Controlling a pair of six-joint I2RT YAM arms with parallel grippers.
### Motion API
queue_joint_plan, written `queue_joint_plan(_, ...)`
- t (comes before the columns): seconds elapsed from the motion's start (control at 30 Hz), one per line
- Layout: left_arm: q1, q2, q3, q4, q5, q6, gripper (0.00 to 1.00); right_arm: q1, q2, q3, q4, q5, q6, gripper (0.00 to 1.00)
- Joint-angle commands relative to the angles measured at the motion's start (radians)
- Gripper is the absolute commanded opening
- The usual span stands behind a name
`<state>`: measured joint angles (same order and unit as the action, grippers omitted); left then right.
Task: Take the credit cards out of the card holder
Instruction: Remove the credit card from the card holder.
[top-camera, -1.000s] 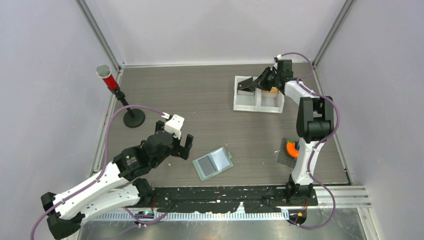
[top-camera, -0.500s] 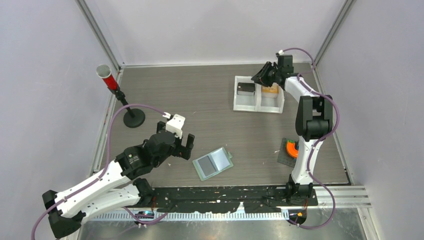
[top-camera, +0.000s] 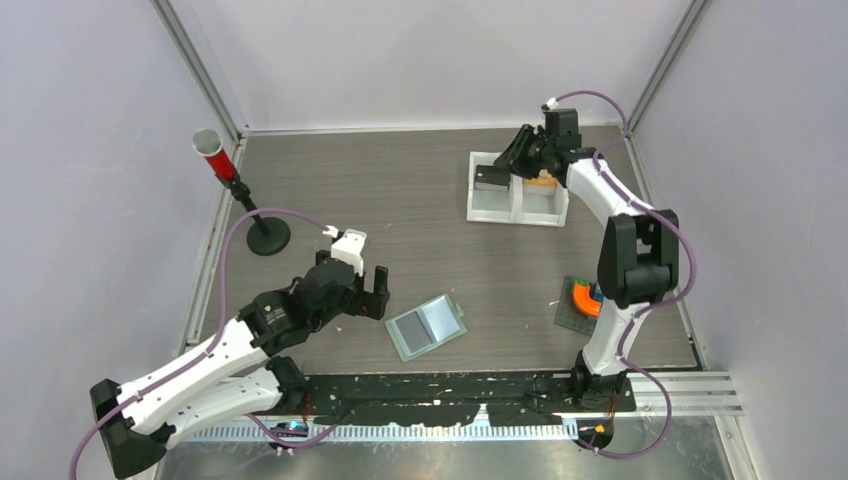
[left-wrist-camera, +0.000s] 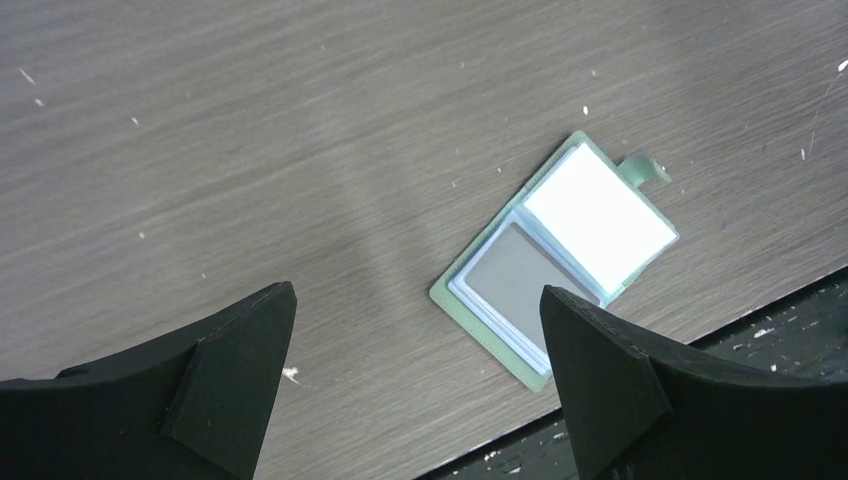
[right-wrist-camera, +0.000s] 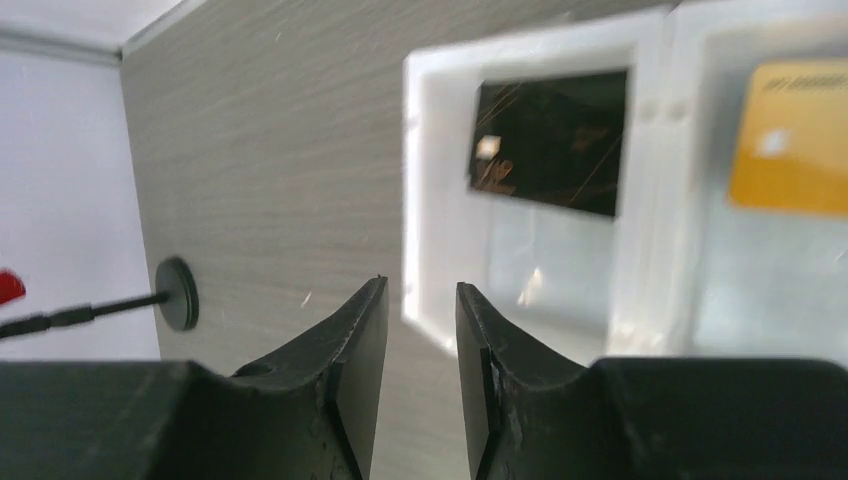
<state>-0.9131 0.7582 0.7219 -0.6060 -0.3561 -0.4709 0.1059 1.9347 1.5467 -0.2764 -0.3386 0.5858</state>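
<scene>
Along the near edge of the desk (top-camera: 380, 190) ran a black perforated strip (top-camera: 440, 385) with a ribbed metal rail in front of it, and both arm bases sat there. Just beyond, the left end effector (left-wrist-camera: 415, 295) hung over bare wood-grain surface with its jaws spread wide and nothing between them. The card holder (left-wrist-camera: 560, 255) lay open and flat beside it, toward the middle of the desk's near part, its snap tab sticking out from one edge; one inner pocket read grey and the other glared white, so whether a card sat in either could not be told. The grey-brown surface was speckled with small white flecks. To the right, an orange object (top-camera: 582, 300) rested on a dark pad. Farther back on the left stood a black stand (top-camera: 268, 237) carrying a red cup (top-camera: 215, 155). At the far right, a white two-compartment tray (top-camera: 515, 219) held a black flat piece (right-wrist-camera: 548, 140) in its left bay and the orange-tan card (right-wrist-camera: 790, 135) in its right. The right end effector (right-wrist-camera: 420, 288) hovered above the tray, its jaws narrow and holding nothing. Pale grey walls with metal corner posts enclosed the desk.
</scene>
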Motion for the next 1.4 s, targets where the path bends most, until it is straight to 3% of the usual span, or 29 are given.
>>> queue_joint_plan(0.0, 0.013, -0.018, -0.041, -0.010, 0.064, -0.097, 0.95, 0.093, -0.218, -0.129, 0.013, 0.066, -0.026, 0.39)
queue_joint_plan(0.4, 0.013, -0.232, -0.117, -0.074, -0.044, -0.002, 0.96, 0.497, -0.542, -0.636, 0.077, 0.164, -0.067, 0.50)
queue_joint_plan(0.67, 0.013, -0.288, -0.077, -0.150, -0.044, -0.027, 0.97, 0.817, -0.658, -0.741, 0.078, 0.398, -0.025, 0.64)
queue_joint_plan(0.8, 0.013, -0.297, -0.042, -0.238, -0.110, -0.065, 0.99, 0.940, -0.634, -0.744, 0.084, 0.519, 0.000, 0.65)
queue_joint_plan(1.03, 0.013, -0.380, -0.067, -0.249, -0.129, -0.102, 0.99, 1.070, -0.490, -0.683, 0.074, 0.567, 0.035, 0.67)
queue_joint_plan(1.13, 0.013, -0.418, -0.076, -0.249, -0.138, -0.111, 0.99, 1.113, -0.438, -0.669, 0.102, 0.587, 0.033, 0.74)
queue_joint_plan(1.37, 0.013, -0.432, -0.085, -0.249, -0.145, -0.119, 0.99, 1.131, -0.327, -0.624, 0.088, 0.616, 0.019, 0.76)
